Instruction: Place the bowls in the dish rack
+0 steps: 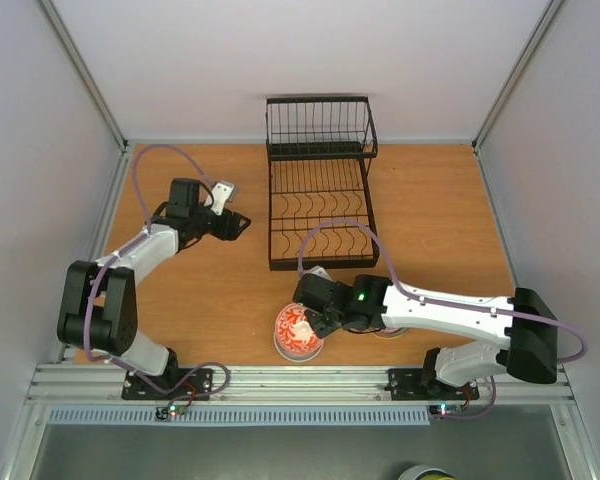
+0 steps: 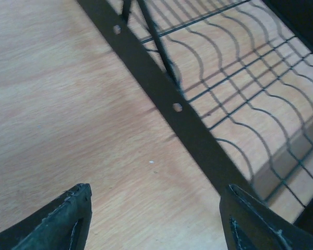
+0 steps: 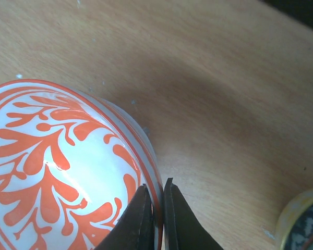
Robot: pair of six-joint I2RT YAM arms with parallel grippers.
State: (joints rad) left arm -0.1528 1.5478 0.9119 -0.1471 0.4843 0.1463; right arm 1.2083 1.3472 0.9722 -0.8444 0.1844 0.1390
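Red-patterned bowl (image 3: 57,156) gripped at its rim by the right gripper (image 3: 157,190).
It is seen at the near edge of the table (image 1: 430,230); the left gripper (image 1: 238,224) is held open left of the dish rack (image 1: 320,215).

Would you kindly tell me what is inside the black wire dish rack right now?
Nothing is loaded: through the black wire dish rack only the wooden table shows. The right arm's purple cable covers a little of its near end.

No legible text, labels or numbers anywhere.
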